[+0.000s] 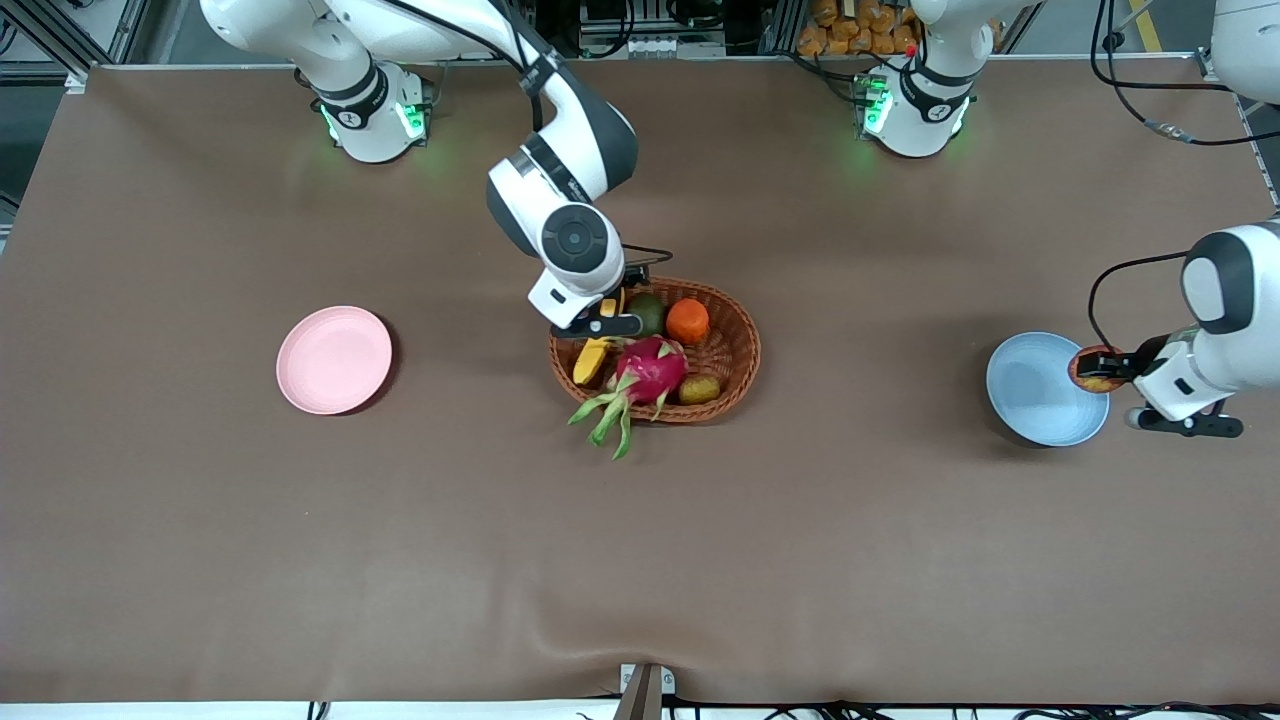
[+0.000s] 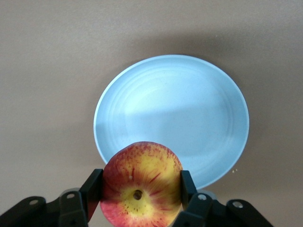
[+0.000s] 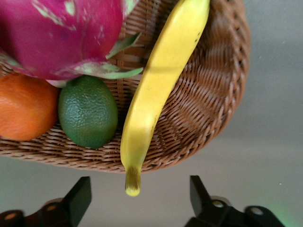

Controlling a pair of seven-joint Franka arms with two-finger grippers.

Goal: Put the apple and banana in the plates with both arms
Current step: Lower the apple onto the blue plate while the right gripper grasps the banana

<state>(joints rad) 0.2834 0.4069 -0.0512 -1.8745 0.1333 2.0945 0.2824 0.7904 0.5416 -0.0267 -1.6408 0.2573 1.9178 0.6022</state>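
Observation:
The apple [image 2: 142, 170], red with yellow patches, is held between the fingers of my left gripper [image 2: 141, 189]. In the front view the apple [image 1: 1094, 381] and left gripper [image 1: 1098, 364] hang over the light blue plate's [image 1: 1035, 395] rim at the left arm's end; the plate also shows in the left wrist view [image 2: 180, 109]. The banana [image 3: 156, 90] lies in the wicker basket [image 3: 213, 104], its stem tip poking over the rim. My right gripper [image 3: 140, 198] is open around that tip, not touching. In the front view it [image 1: 603, 322] is over the banana [image 1: 591, 360]. The pink plate [image 1: 333, 360] is bare.
The basket [image 1: 738, 345] at the table's middle also holds a dragon fruit [image 1: 650, 368], an orange [image 1: 687, 320], a green avocado [image 1: 648, 312] and a kiwi [image 1: 698, 388]. The dragon fruit's leaves hang over the rim toward the front camera.

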